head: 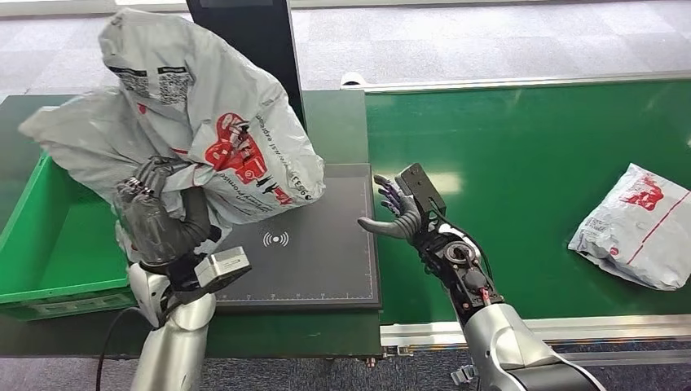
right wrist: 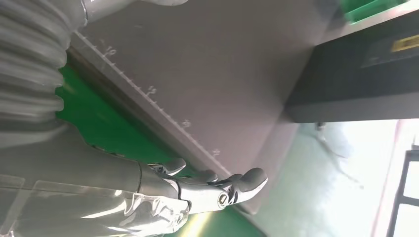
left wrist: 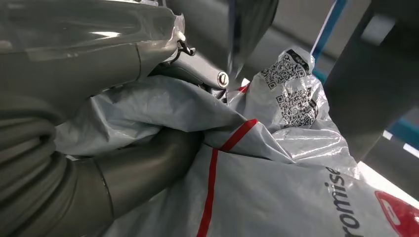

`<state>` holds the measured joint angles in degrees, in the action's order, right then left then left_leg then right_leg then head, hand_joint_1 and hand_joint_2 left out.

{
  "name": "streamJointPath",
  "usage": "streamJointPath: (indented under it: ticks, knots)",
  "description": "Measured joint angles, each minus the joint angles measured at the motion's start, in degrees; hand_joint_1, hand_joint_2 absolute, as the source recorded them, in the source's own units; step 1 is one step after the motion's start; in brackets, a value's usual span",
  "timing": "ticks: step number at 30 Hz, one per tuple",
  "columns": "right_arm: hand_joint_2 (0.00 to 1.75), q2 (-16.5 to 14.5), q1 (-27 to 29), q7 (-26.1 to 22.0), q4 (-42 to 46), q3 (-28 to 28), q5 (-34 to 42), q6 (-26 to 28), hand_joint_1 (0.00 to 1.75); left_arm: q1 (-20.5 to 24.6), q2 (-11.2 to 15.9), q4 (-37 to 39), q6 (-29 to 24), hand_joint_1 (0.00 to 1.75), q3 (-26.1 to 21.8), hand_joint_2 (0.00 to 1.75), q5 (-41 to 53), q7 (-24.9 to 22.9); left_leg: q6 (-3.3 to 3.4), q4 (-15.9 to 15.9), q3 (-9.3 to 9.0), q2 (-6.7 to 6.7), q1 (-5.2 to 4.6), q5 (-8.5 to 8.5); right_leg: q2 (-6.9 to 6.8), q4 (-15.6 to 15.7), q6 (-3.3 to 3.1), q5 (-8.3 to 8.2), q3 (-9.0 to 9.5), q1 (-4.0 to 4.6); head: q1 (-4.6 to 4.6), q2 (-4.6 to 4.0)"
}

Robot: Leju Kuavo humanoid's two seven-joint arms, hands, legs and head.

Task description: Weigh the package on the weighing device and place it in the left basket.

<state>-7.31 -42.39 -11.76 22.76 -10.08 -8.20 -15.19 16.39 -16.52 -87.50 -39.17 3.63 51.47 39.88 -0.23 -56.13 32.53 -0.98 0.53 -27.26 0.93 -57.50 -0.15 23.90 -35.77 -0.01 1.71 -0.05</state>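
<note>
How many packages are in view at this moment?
2. One package is held up by the left hand between the scale and the green basket; the other lies on the conveyor belt at right.

The left hand [head: 159, 216] grips the bulky grey package [head: 195, 122] — it hangs above the scale and the far right corner of the green basket [head: 49, 244], whose inside lies open beyond the fingers. A dark post [head: 253, 41] stands just behind the package. Ahead of the right hand's [head: 399, 213] spread fingers, the scale plate [head: 326, 244] is bare.
</note>
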Motion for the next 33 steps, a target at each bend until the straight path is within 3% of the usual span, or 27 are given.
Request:
streamJointPath:
  ticks: [8,16,19,21,24,26,29,33]
  knots:
    - [1.75,-0.1,-0.2,-8.8,1.6,2.6,7.4,6.0,0.00,-0.3,-0.2,-16.0,0.0,1.75,-3.3,1.75,4.4,0.0,0.00,0.0,0.00,0.00,-0.01,-0.01,0.00,0.0,0.00,0.00,0.00,-0.01,0.00,-0.01]
    - [1.75,-0.7,-0.1,-11.5,5.1,5.3,11.5,11.5,0.00,5.1,-0.2,-14.1,0.0,1.75,-13.8,1.75,16.6,-0.7,-0.02,0.0,-0.08,0.02,0.00,0.03,0.05,0.0,-0.03,-0.02,0.01,0.01,0.01,-0.01]
    - [1.75,-0.8,0.0,-11.5,5.3,5.5,12.0,11.8,0.00,9.6,0.6,-7.1,0.1,1.75,-18.0,1.75,24.2,-6.1,-0.05,0.0,-0.08,-0.04,0.01,0.07,0.02,0.0,-0.04,-0.03,0.02,0.03,-0.01,-0.01]
    - [1.75,-0.8,0.0,-11.4,5.4,5.6,12.5,11.8,0.00,13.7,2.9,1.6,0.5,1.75,-19.4,1.75,27.8,-16.0,-0.07,0.0,-0.10,-0.01,0.01,0.10,0.03,0.0,-0.06,-0.05,0.01,0.03,-0.01,-0.01]
    - [1.75,-0.6,0.0,-10.9,5.6,5.6,13.3,11.8,0.00,20.9,8.4,19.6,3.6,1.75,-19.2,1.75,28.9,-34.1,-0.14,0.0,-0.12,0.07,0.02,0.16,0.09,0.0,-0.15,-0.12,0.00,0.04,0.00,0.00]
    - [1.75,-0.4,0.1,-10.5,5.7,5.6,13.5,11.8,0.00,24.6,11.7,30.9,6.8,1.75,-18.8,1.75,29.3,-42.7,-0.15,0.0,-0.12,0.19,0.03,0.17,0.20,0.0,-0.20,-0.16,-0.01,0.05,0.01,-0.01]
    - [1.75,-0.2,0.0,-9.9,5.7,5.6,13.6,11.8,0.00,27.8,15.3,43.9,11.6,1.75,-18.4,1.75,29.6,-49.1,-0.17,0.0,-0.11,0.31,0.03,0.16,0.33,-0.1,-0.20,-0.16,-0.05,0.06,-0.01,-0.01]
    - [1.75,-0.1,-0.1,-9.4,5.7,5.6,13.5,11.7,0.00,29.9,18.3,54.3,16.2,1.75,-18.1,1.75,29.4,-51.3,-0.18,0.0,-0.01,0.33,0.03,0.13,0.39,0.0,-0.19,-0.15,-0.15,0.05,-0.01,-0.01]
